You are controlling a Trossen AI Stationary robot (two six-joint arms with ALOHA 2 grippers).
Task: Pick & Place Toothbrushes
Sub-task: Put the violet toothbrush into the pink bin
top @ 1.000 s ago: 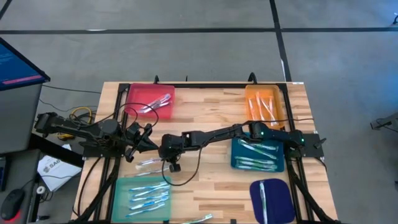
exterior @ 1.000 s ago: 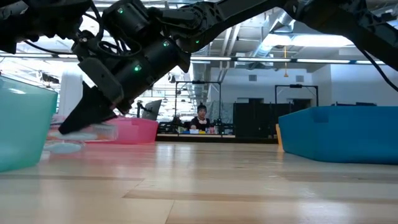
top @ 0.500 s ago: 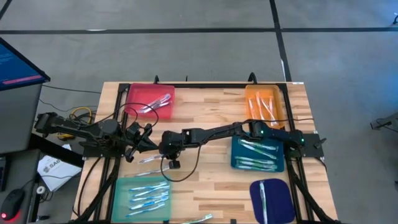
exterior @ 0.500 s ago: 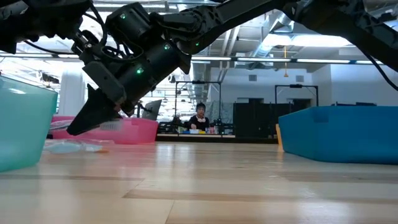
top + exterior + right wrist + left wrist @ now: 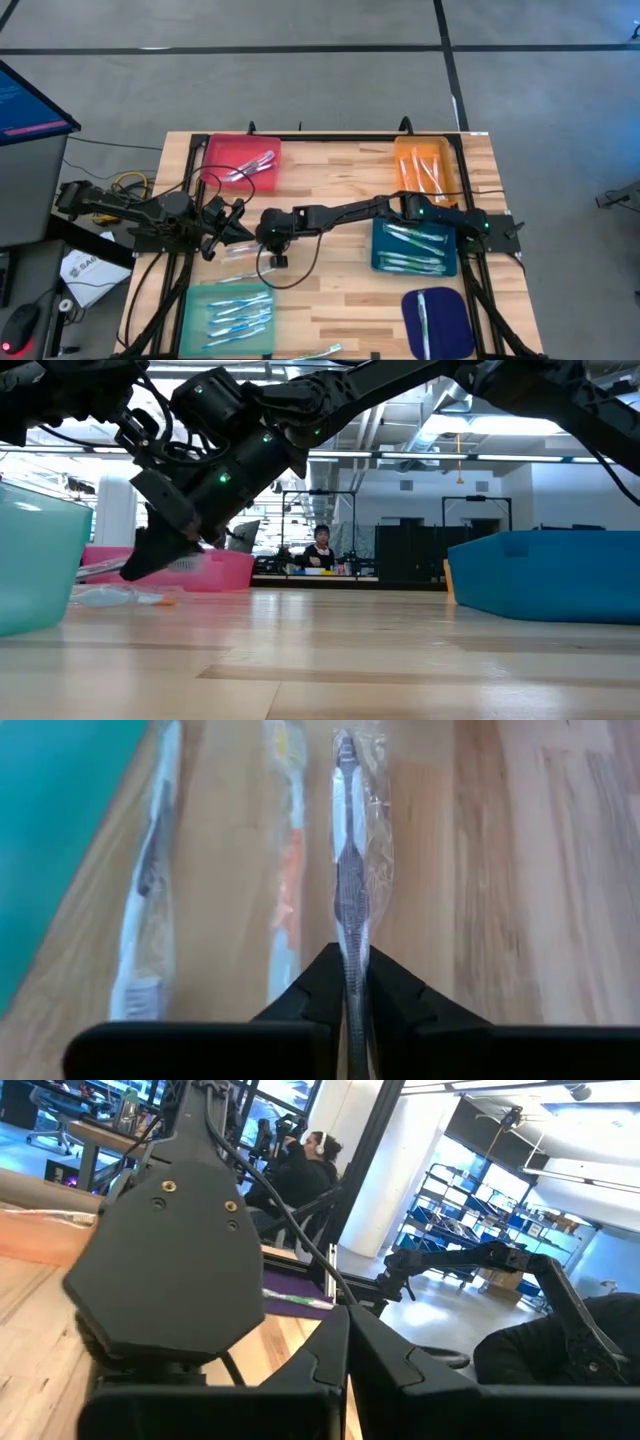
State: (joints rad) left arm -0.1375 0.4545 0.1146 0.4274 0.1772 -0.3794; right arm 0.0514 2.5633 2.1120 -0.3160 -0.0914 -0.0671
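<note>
Above the table's left-centre, the right gripper [image 5: 348, 982] pinches a wrapped toothbrush [image 5: 350, 870].
Two more wrapped toothbrushes [image 5: 285, 870] lie on the wood beside the teal tray [image 5: 228, 315]; the left gripper [image 5: 345, 1370], fingers pressed together, waits at the left edge.

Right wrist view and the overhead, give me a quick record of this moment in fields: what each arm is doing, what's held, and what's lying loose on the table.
right gripper: jaws shut on a wrapped toothbrush, lifted over the table's left-centre
left gripper: jaws shut, empty, waiting at the table's left edge
loose on wood: three wrapped toothbrushes, two beside the teal tray and one at the table's front edge
other trays: red tray, orange tray, blue tray, navy tray, each holding toothbrushes
</note>
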